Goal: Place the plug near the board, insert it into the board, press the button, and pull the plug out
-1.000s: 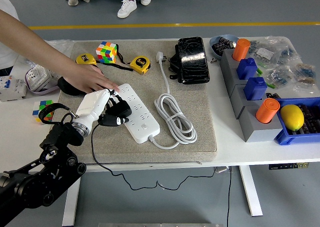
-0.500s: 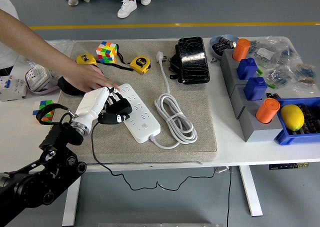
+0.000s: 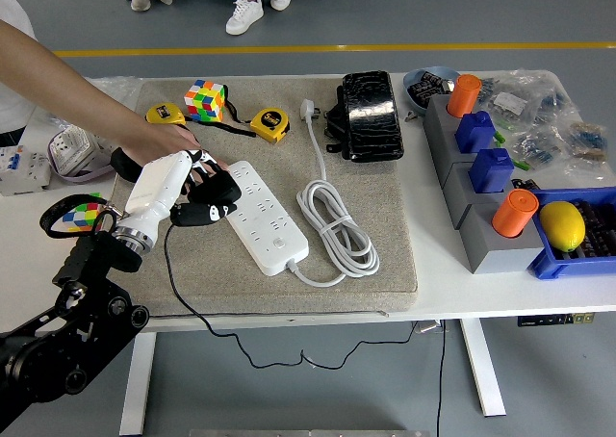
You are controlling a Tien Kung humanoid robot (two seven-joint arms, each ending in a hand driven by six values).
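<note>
The white power strip (image 3: 267, 218) lies diagonally on the grey mat (image 3: 385, 225), its white cable (image 3: 334, 223) coiled to its right. My left hand (image 3: 195, 194) is shut on the black plug (image 3: 205, 213) and holds it just off the strip's left edge, near its far end. The plug's black cord (image 3: 183, 297) trails down over the table's front edge. A person's hand (image 3: 159, 143) reaches in from the upper left and rests just behind my hand, near the strip's far end. My right arm is out of view.
A Rubik's cube (image 3: 205, 100) and two yellow tape measures (image 3: 270, 124) lie at the mat's back. A black pouch (image 3: 371, 115) sits behind the coil. Grey blocks with orange and blue pieces (image 3: 486, 167) and a blue bin with a lemon (image 3: 563, 225) stand at right.
My left hand has moved left and slightly back with the plug, off the strip's top to its left side. The person's hand has drawn back a little.
</note>
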